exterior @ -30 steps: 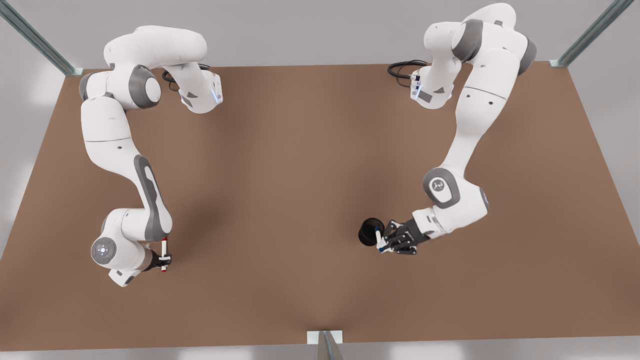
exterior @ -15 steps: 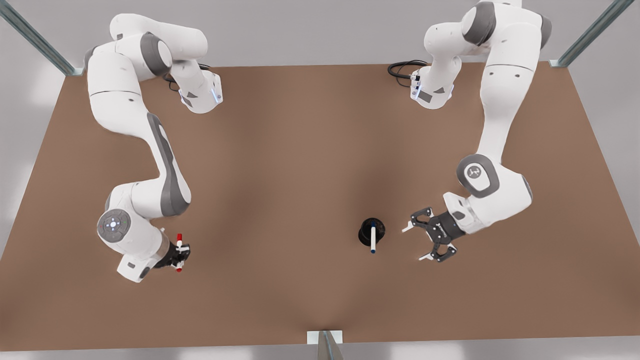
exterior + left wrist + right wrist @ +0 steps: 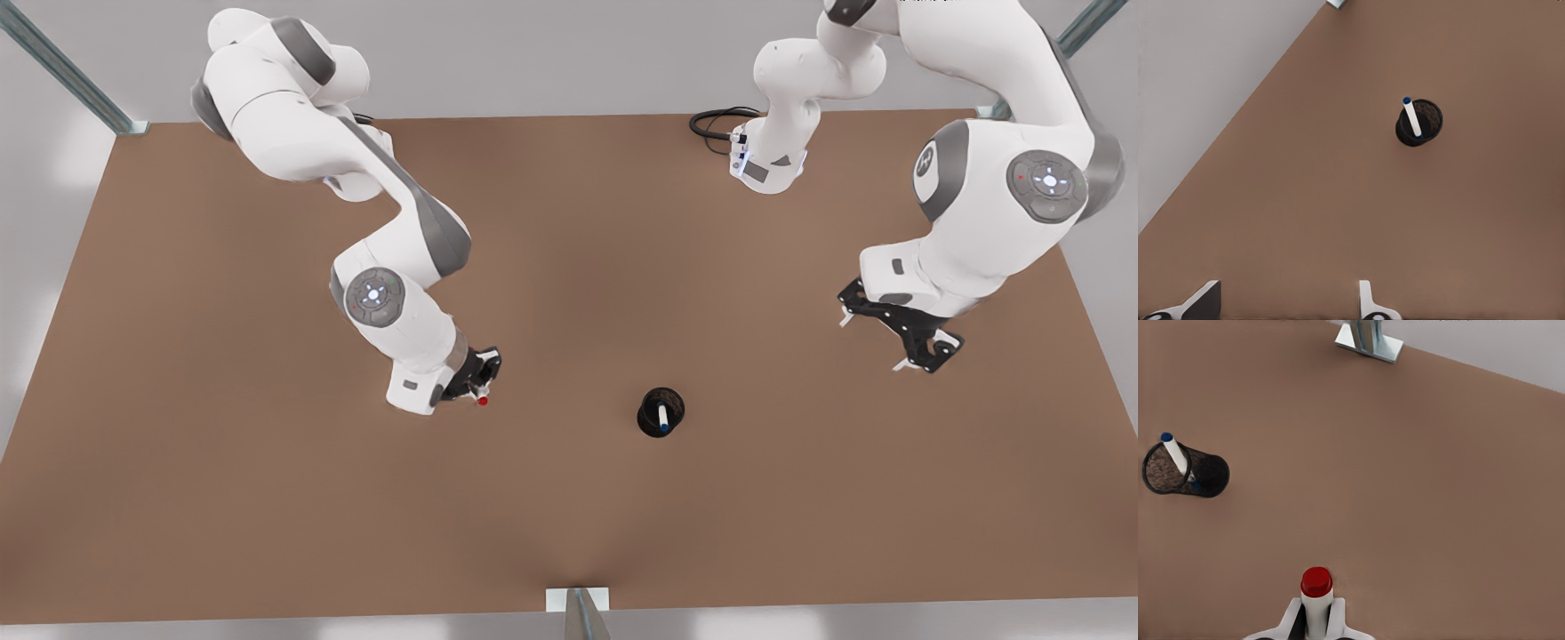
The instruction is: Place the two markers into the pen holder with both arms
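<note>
The black pen holder [image 3: 661,413] [image 3: 1419,123] [image 3: 1185,472] stands on the brown table, right of centre in the front view. The blue-capped marker [image 3: 662,418] [image 3: 1411,117] [image 3: 1175,453] leans inside it. My right gripper [image 3: 480,391] [image 3: 1317,623], on the front view's left arm, is shut on the red-capped marker [image 3: 483,400] [image 3: 1317,593] and hangs left of the holder, apart from it. My left gripper [image 3: 871,343] [image 3: 1285,300] is open and holds nothing, far off to the front view's right of the holder.
A black cable [image 3: 716,120] coils at the table's far edge by an arm base. A metal bracket [image 3: 578,600] [image 3: 1368,340] sits at the middle of the near edge. Bare brown tabletop [image 3: 569,267] lies around the holder.
My left gripper let go of the blue-capped marker, which now sits in the holder, and drew back to the front view's right. My right gripper carried the red-capped marker toward the holder.
</note>
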